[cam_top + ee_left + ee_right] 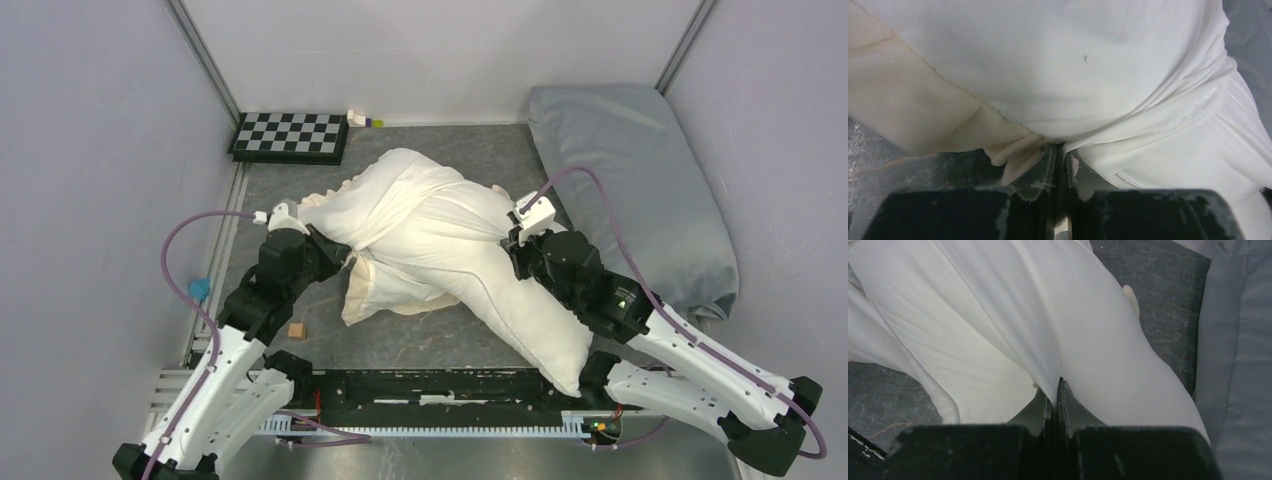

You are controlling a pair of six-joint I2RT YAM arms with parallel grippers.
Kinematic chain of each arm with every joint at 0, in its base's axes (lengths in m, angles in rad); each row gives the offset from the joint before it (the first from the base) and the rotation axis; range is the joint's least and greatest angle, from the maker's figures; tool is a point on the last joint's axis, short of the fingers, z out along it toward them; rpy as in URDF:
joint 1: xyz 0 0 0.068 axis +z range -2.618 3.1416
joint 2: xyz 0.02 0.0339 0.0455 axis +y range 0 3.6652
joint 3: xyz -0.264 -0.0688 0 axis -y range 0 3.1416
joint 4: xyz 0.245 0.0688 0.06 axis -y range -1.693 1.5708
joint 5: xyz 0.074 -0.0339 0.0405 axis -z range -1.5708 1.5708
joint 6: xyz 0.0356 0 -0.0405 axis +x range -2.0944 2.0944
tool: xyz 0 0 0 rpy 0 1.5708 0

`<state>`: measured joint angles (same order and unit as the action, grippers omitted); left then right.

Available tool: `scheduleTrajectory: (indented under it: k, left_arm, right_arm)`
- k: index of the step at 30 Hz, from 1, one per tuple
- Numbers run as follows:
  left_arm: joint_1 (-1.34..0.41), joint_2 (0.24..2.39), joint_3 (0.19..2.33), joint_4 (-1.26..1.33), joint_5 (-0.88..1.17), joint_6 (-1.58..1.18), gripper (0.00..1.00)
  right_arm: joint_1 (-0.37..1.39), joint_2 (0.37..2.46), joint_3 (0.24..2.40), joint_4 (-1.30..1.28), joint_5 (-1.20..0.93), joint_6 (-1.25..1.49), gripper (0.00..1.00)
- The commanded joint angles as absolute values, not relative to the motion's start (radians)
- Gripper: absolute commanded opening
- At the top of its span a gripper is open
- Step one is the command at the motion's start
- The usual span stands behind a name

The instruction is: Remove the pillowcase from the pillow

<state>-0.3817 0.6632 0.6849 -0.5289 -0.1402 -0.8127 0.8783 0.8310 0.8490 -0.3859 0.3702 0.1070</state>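
Across the middle of the table (440, 345) the pillow (450, 230) lies on a diagonal. Its long axis runs from the far left down to the near right, and its near end points at the base of my right arm and reaches the table's near edge. The pillowcase (385, 290) is bunched at the pillow's left side. Cream cloth spills out beneath the pillow toward me, and a frilled bit shows by the left wrist. So the cover sits on the left arm's side and the bare body of the pillow on the right arm's side. That split is what the coming pull depends on. The left gripper (340, 250) is fully closed, its fingers pinched on cloth just where cream meets white. I read the pinched cloth as the pillowcase's edge (the wrist view is crowded, so I hold that loosely). The right gripper (515, 243) is also fully closed. It nips a raised fold of smooth white cloth on the pillow's upper right flank, with creases running away from the pinch. The two grips lie on opposite sides of the pillow, roughly across its long axis. My judgement is that the cover has to slide off toward the far-left end while the right arm draws the pillow down its own axis toward the near right. A second, blue-grey pillow (640, 190) lies just right of the right gripper, and I would steer clear of it.
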Motion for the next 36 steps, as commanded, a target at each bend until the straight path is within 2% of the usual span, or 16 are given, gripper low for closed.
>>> scheduleTrajectory:
  k: [1,3,7,11,15,16,18,23,26,31,36]
  left_arm:
    - [-0.316,0.668,0.795,-0.597,-0.385,-0.643,0.02]
    - [-0.316,0.698,0.846,-0.596,-0.351,-0.577,0.02]
    - [-0.316,0.774,0.929,-0.544,-0.062,-0.441,0.02]
    - [-0.316,0.836,0.968,-0.489,0.179,-0.385,0.02]
    - [-0.316,0.854,0.985,-0.478,0.27,-0.355,0.02]
    - [-0.316,0.848,0.982,-0.474,0.278,-0.346,0.02]
    - [-0.316,0.837,0.974,-0.471,0.279,-0.334,0.02]
    - [-0.316,0.83,0.954,-0.476,0.269,-0.311,0.02]
    - [-0.316,0.831,0.944,-0.474,0.266,-0.308,0.02]
    - [-0.316,0.828,0.94,-0.472,0.256,-0.301,0.02]
    - [-0.315,0.817,0.933,-0.472,0.251,-0.296,0.02]
  right_arm:
    - [0.824,0.732,0.939,-0.443,0.694,0.022,0.0]
    - [0.824,0.73,0.943,-0.436,0.661,0.01,0.0]
    - [0.824,0.742,0.938,-0.381,0.356,-0.058,0.0]
    - [0.824,0.81,0.957,-0.364,0.131,-0.067,0.16]
    - [0.824,0.868,0.983,-0.359,0.061,-0.067,0.15]
    - [0.824,0.879,0.991,-0.358,0.051,-0.067,0.18]
    - [0.824,0.892,1.008,-0.354,0.037,-0.073,0.35]
    - [0.826,0.934,1.073,-0.36,0.004,-0.078,0.96]
    - [0.853,0.993,1.142,-0.39,-0.031,-0.079,0.98]
    - [1.017,1.114,1.238,-0.399,0.124,-0.107,0.98]
    - [1.083,1.242,1.288,-0.361,0.124,-0.133,0.98]
